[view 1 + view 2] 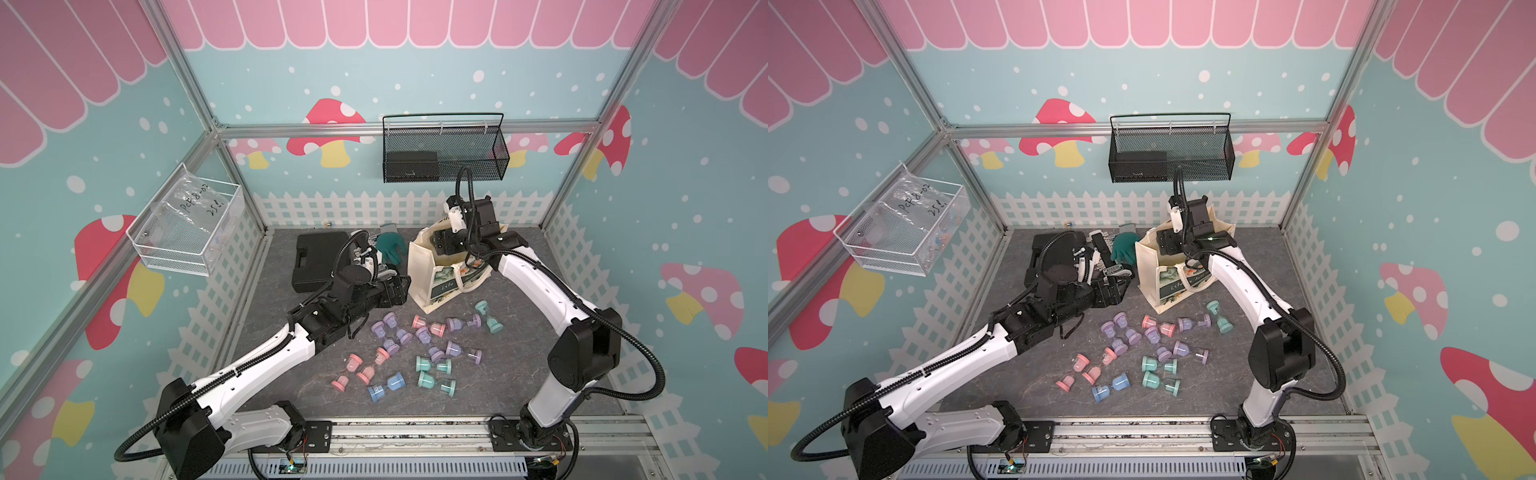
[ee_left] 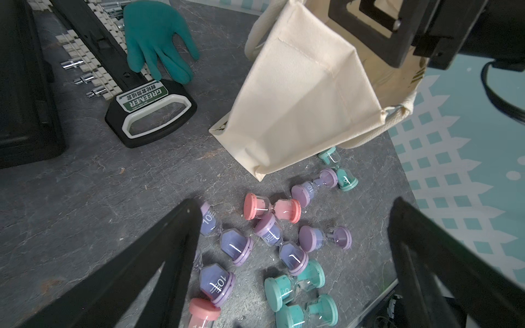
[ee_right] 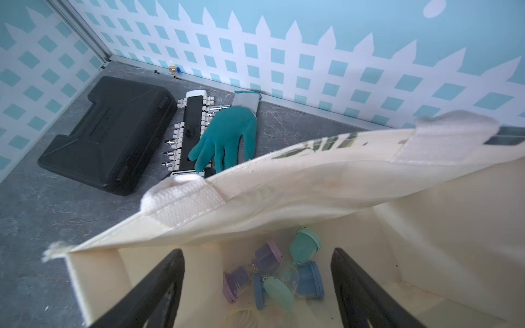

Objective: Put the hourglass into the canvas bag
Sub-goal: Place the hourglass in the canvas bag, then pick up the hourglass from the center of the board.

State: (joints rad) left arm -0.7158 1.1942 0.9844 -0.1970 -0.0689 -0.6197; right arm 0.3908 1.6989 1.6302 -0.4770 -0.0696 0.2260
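The cream canvas bag stands open at the back middle, its green "Life" print facing front. My right gripper hangs open in the bag's mouth with nothing between its fingers. Below it, on the bag's floor, lie a teal hourglass, a purple one and a blue one. Several more hourglasses, pink, purple, teal and blue, lie scattered on the grey table in front of the bag. My left gripper is open and empty, just left of the bag, above the purple hourglasses.
A black tool case, a socket rail with a "GREENER" handle and a green glove lie at the back left. A black wire basket hangs on the back wall and a white one on the left wall.
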